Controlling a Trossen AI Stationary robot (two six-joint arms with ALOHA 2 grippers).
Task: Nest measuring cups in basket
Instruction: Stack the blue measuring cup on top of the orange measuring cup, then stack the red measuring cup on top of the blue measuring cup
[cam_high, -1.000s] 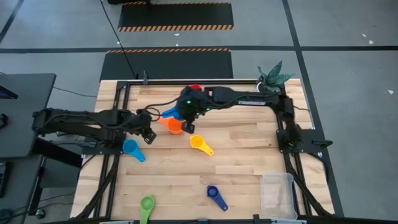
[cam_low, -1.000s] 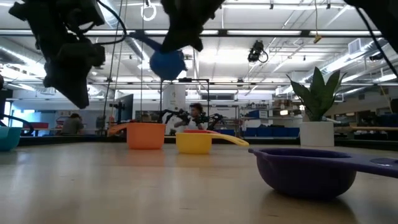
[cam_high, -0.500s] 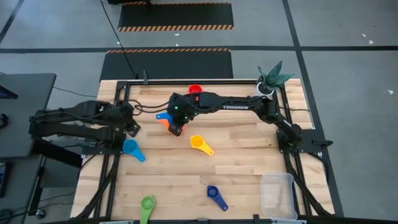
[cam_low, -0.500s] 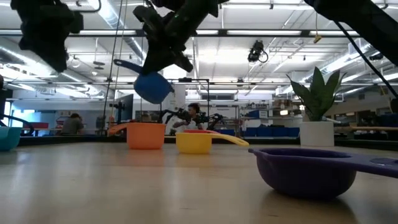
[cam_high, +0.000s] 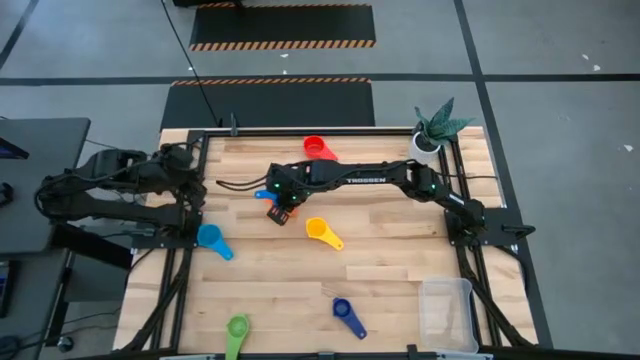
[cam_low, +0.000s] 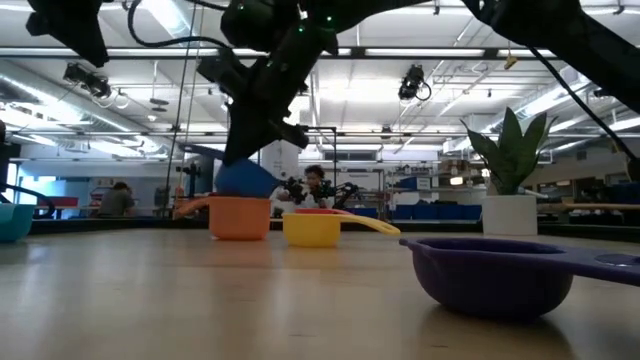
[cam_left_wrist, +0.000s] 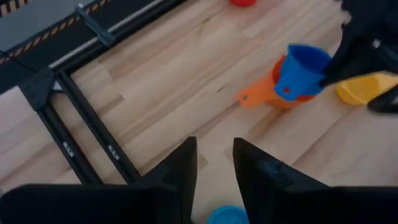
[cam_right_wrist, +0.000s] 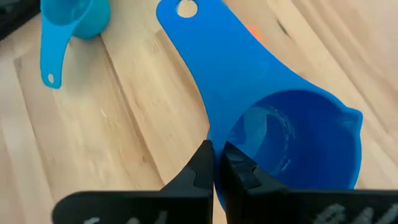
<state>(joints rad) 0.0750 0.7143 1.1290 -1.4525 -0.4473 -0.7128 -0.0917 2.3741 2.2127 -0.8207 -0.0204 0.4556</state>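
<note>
Right end effector (cam_right_wrist: 214, 163), fingers pinched on the rim of the blue measuring cup (cam_right_wrist: 292, 140), holding it directly over the orange measuring cup (cam_low: 239, 216); in the low view the blue bowl's underside sits at the orange cup's rim. Relative to the orange cup on the bench (cam_high: 400, 260): the yellow measuring cup (cam_high: 320, 231) lies just beside it, the red measuring cup (cam_high: 316, 147) lies near it toward the potted plant (cam_high: 436, 126), and the light blue measuring cup (cam_high: 211, 238) lies near it on the left arm's side. The green measuring cup (cam_high: 236, 328), dark blue measuring cup (cam_high: 343, 310) and clear basket (cam_high: 447, 312) lie well apart from it, along the opposite bench edge. Left end effector (cam_left_wrist: 215, 158), fingers parted and empty, hangs near the bench's frame rail (cam_left_wrist: 93, 134).
</note>
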